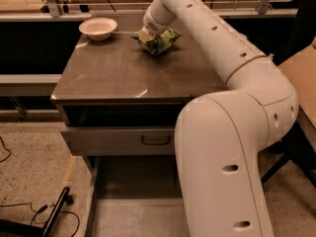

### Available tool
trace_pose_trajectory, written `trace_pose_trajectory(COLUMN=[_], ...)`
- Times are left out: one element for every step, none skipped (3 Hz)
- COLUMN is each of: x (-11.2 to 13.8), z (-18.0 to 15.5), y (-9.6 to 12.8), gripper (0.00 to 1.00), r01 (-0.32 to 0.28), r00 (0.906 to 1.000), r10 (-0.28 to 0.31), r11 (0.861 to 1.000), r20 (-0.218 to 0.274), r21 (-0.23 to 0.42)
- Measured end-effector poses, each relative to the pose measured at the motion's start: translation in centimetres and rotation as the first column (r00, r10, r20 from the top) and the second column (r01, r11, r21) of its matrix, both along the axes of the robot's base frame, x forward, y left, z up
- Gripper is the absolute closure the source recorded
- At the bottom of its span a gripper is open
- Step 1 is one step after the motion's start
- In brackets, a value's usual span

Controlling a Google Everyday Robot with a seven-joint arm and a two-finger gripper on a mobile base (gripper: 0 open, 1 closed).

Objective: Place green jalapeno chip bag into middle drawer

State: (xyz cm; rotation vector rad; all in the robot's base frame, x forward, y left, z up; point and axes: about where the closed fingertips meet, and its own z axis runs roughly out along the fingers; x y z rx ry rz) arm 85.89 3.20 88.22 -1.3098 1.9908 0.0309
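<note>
The green jalapeno chip bag (163,40) hangs crinkled from my gripper just over the far part of the cabinet top (123,70). My gripper (146,34) is closed on the bag's left end. The white arm reaches from the lower right across the cabinet and hides the cabinet's right side. The middle drawer (133,216) is pulled out low at the front, a wide shallow grey tray with a bare floor. Its right part is hidden behind my arm.
A white bowl (98,27) stands at the far left of the cabinet top. A drawer with a grey front panel and dark handle (155,140) sits just above the open tray. A dark cable and bar (54,216) lie on the floor at the left.
</note>
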Motion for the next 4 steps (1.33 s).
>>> trace_pose_trajectory(x=[-0.6, -2.7, -5.4, -9.8], z=[2.1, 4.9, 7.0, 10.0], y=[0.6, 0.7, 0.4, -0.8], gripper=[1.0, 1.0, 1.0, 1.0], r01=[-0.01, 0.002, 0.021, 0.074], r00=[0.9994, 0.9983, 0.9976, 0.9941], r10=[0.01, 0.002, -0.014, -0.064], r11=[1.0, 0.998, 0.995, 0.989], r20=[0.033, 0.058, 0.068, 0.088], r21=[-0.022, -0.064, -0.101, -0.125])
